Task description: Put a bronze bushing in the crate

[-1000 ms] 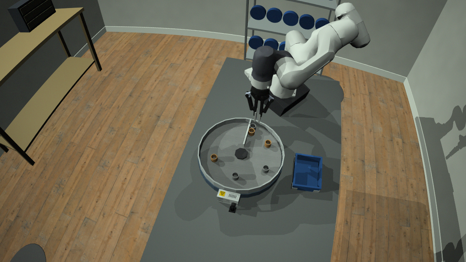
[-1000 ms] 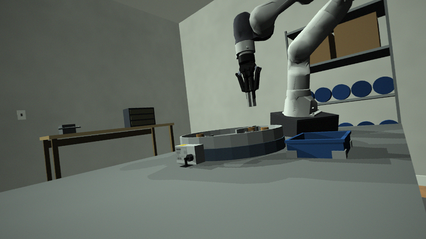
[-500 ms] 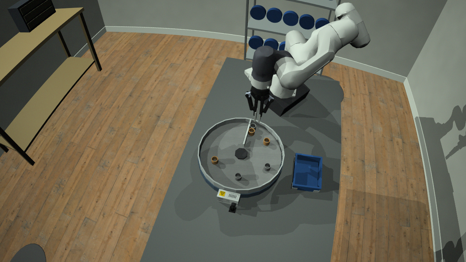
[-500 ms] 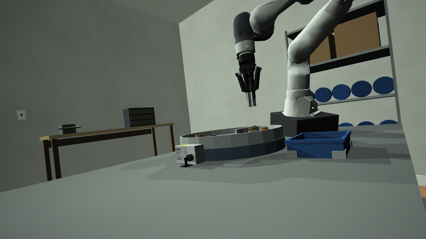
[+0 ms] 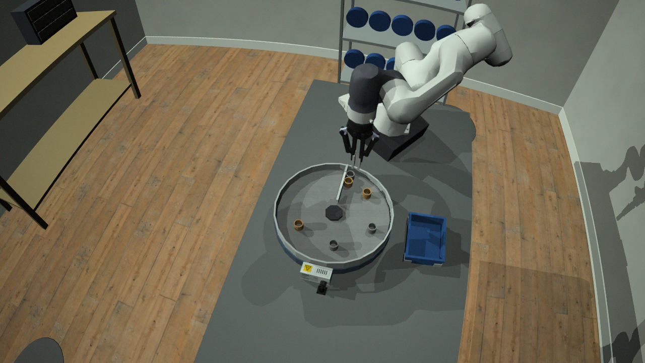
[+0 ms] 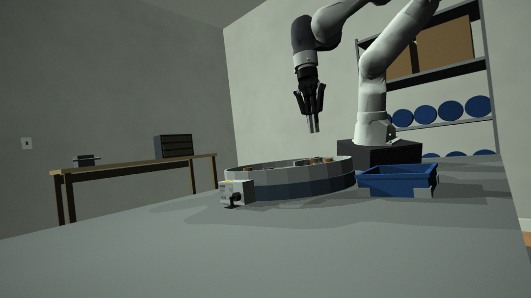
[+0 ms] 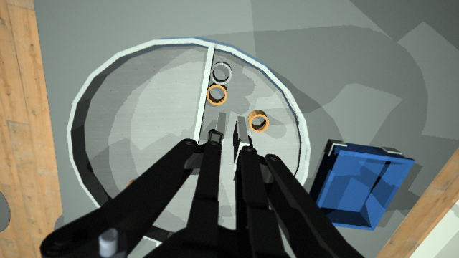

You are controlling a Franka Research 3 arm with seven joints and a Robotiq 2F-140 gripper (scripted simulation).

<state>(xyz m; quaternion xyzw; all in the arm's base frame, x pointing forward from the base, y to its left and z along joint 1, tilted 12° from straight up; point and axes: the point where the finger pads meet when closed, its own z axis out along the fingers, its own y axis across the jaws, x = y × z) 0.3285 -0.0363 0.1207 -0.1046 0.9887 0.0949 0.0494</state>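
Note:
The round turning table (image 5: 333, 214) holds three bronze bushings and three grey ones. One bronze bushing (image 5: 348, 181) lies against the white divider bar (image 5: 341, 184), with a grey bushing (image 5: 350, 173) just behind it. A second bronze bushing (image 5: 367, 193) lies to the right, a third (image 5: 298, 224) at the left. In the wrist view the first two bronze bushings (image 7: 216, 94) (image 7: 258, 121) show ahead of the fingers. My gripper (image 5: 357, 163) (image 6: 314, 129) (image 7: 229, 125) hangs well above the table's far edge, fingers nearly closed with nothing between them. The blue crate (image 5: 425, 237) (image 7: 358, 186) stands empty to the right.
Two grey bushings (image 5: 371, 227) (image 5: 333, 244) lie at the table's front. A black hub (image 5: 334, 212) sits at its centre. A small control box (image 5: 316, 272) stands at the front rim. The robot base (image 5: 401, 135) and a shelf with blue discs (image 5: 396, 26) stand behind.

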